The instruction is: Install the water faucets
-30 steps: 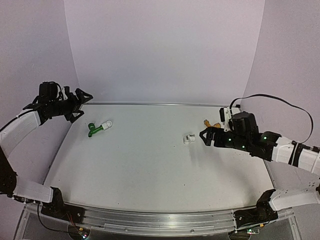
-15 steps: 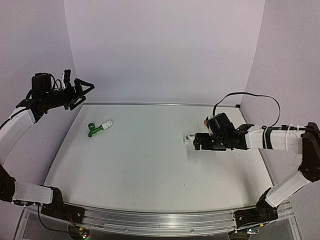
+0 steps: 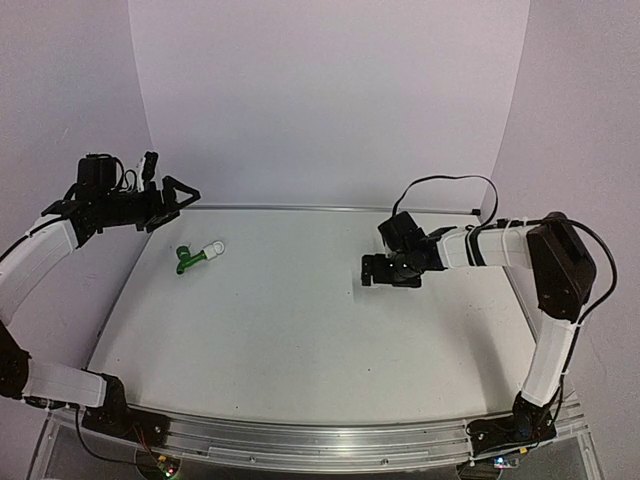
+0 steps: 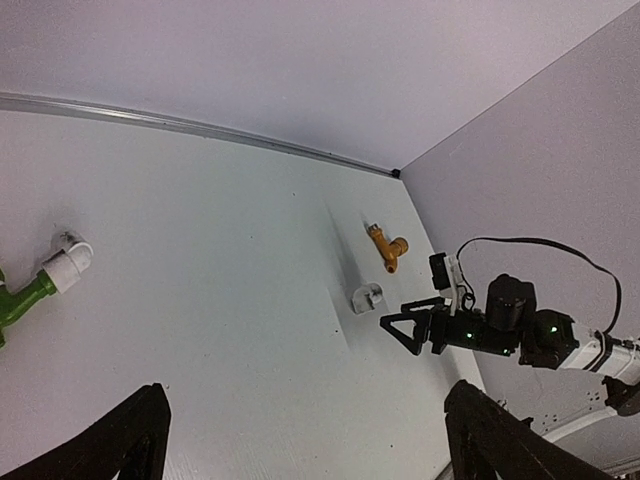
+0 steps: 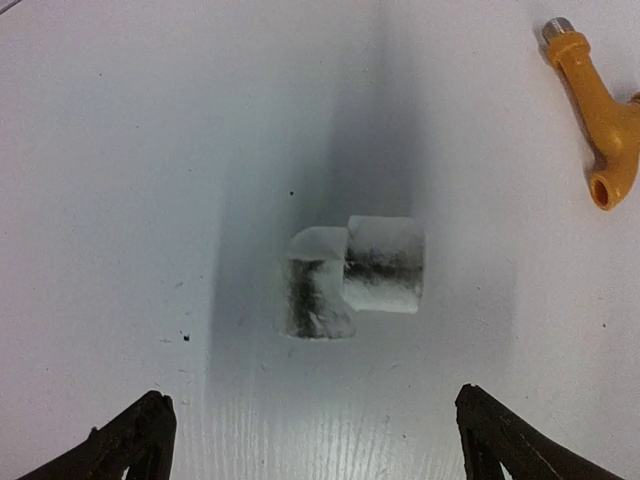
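**A:** From overhead, what do you make out?

**B:** The left gripper (image 3: 168,180) hangs over the far left corner of the matte white table (image 3: 300,350). Its black fingers are spread wide with nothing between them. Nearby on the table lies the green faucet (image 3: 184,263), a small bent piece whose stem meets a white cylindrical fitting (image 3: 213,247). The right gripper (image 3: 370,272) sits low, right of centre, and its own arm hides the yellow faucet from this view.

**A:** And the left wrist camera?

**B:** Two dark, wedge-shaped fingers stand far apart at the bottom corners, holding nothing. The green faucet (image 4: 15,300) is glossy and cut off by the left edge, with its stem plugged into the cylindrical fitting (image 4: 68,266). Across the table, the yellow faucet (image 4: 386,248) lies flat near the far right corner. The white elbow fitting (image 4: 368,298) is just beside it. The right gripper (image 4: 400,325) points a triangular fingertip towards that fitting without touching it.

**A:** The right wrist view?

**B:** The elbow fitting (image 5: 350,275) lies centred between the splayed fingers (image 5: 135,440), untouched. It is two stubby cylinders joined at a right angle, in milky plastic with dark smudges. The table surface shows a faint grain. The yellow faucet (image 5: 600,130) lies at upper right, well clear of the fingers. It is smooth and bent, with a grey threaded tip and a round hole at its other end.
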`<state>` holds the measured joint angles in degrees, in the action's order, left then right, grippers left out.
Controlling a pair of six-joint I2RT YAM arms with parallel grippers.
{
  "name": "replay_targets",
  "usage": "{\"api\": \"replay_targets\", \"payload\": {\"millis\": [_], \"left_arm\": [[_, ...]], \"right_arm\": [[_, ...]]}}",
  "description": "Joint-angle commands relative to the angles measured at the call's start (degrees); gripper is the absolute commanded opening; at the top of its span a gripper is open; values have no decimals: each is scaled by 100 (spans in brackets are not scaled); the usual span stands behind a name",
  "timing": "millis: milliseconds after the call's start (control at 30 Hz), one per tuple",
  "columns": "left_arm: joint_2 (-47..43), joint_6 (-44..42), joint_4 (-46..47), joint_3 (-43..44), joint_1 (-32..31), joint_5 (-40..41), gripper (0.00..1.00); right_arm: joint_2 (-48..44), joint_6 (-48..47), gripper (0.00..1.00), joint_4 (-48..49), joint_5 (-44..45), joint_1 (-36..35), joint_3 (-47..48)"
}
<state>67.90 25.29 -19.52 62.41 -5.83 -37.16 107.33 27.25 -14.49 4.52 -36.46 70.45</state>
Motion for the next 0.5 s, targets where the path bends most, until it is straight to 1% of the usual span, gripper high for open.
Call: {"api": "replay_targets", "payload": {"millis": [0,100,200,300,467], "left_arm": [[-153,-421,-260,86,-113,390,98],[-168,-466,-314,95,-137,445,98],[-184,-498,-335,92,-148,462,98],[-180,-508,-343,88,-154,476,98],[-150,-508,-351,89,-169,442,98]], "right_arm": [[457,3,97,-172,-292,91,746],[794,145,91,-262,-387,95,1037],[1010,207,82,-492,-107,95,1207],[1104,196,75,-595,165,86,1250],[1337,69,70,-677,311,54,1405]]}}
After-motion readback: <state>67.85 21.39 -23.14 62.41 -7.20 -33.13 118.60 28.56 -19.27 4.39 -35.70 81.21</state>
